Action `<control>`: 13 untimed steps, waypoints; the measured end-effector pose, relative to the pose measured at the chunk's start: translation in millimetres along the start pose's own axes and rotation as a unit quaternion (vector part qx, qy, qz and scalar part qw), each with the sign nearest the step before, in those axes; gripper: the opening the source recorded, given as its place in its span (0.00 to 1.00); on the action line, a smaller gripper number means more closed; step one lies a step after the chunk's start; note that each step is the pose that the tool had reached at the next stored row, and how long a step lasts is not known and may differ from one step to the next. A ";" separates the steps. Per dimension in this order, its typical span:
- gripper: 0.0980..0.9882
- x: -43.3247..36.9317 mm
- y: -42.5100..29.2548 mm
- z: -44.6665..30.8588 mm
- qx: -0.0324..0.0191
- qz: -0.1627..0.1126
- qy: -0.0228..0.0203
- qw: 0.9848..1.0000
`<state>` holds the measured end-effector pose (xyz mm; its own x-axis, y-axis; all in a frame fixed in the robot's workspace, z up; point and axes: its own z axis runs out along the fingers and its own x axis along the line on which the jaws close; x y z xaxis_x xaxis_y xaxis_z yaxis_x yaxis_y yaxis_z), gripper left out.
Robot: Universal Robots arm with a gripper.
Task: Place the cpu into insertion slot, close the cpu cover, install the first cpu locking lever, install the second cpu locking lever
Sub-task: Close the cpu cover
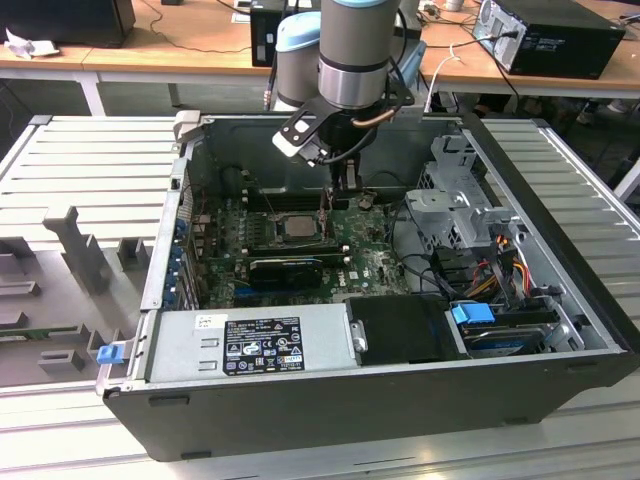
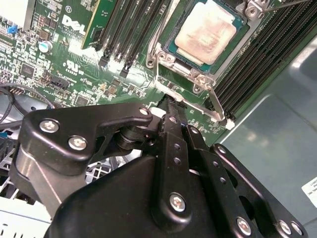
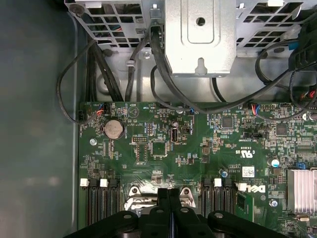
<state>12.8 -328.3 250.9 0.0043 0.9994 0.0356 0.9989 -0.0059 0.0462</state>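
The cpu (image 2: 205,30), a pale metal square, lies in the insertion slot (image 1: 272,232) on the green board; it also shows in the exterior view as the cpu (image 1: 297,226). The cpu cover (image 2: 198,79), a silver frame, stands open beside it. A thin metal locking lever (image 2: 198,105) runs along the socket's near side. My gripper (image 2: 171,106) hangs low over the board just beside the socket, its tip at the raised cover's edge. Its black fingers (image 3: 163,198) are pressed together, shut, with nothing seen between them. In the exterior view the gripper (image 1: 345,190) stands at the socket's right side.
The work is inside an open computer case (image 1: 560,180). A long black card (image 1: 285,268) lies near the socket, a power supply (image 1: 250,345) at the front, and a metal drive cage (image 1: 450,200) with cables (image 1: 500,265) at the exterior view's right. Memory slots (image 2: 247,64) flank the socket.
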 end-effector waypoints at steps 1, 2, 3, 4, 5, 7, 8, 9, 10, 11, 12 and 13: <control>0.01 0.0 -0.8 0.0 0.000 0.000 0.000 1.000; 0.01 0.0 -1.7 -0.1 0.000 0.000 0.000 1.000; 0.01 0.0 -3.2 -0.1 0.000 0.000 0.000 1.000; 0.01 0.0 -3.9 -0.2 0.000 0.000 0.000 1.000; 0.01 0.0 -4.6 -0.2 0.000 0.000 0.000 1.000; 0.01 0.0 -7.0 -0.3 0.000 0.000 0.000 1.000; 0.01 0.0 -8.2 -0.4 0.000 0.000 0.000 1.000; 0.01 0.0 -9.5 -0.4 0.000 0.000 0.000 1.000; 0.01 0.0 -10.4 -0.5 0.000 0.000 0.000 1.000; 0.01 0.0 -13.0 -0.5 0.000 0.000 0.000 1.000; 0.01 -0.1 -17.2 -0.5 0.000 0.000 0.000 1.000; 0.01 -0.1 -20.3 1.1 0.000 0.000 0.000 1.000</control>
<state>-7.4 -328.2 248.9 0.0043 0.9993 0.0360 0.9989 -0.0060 0.0462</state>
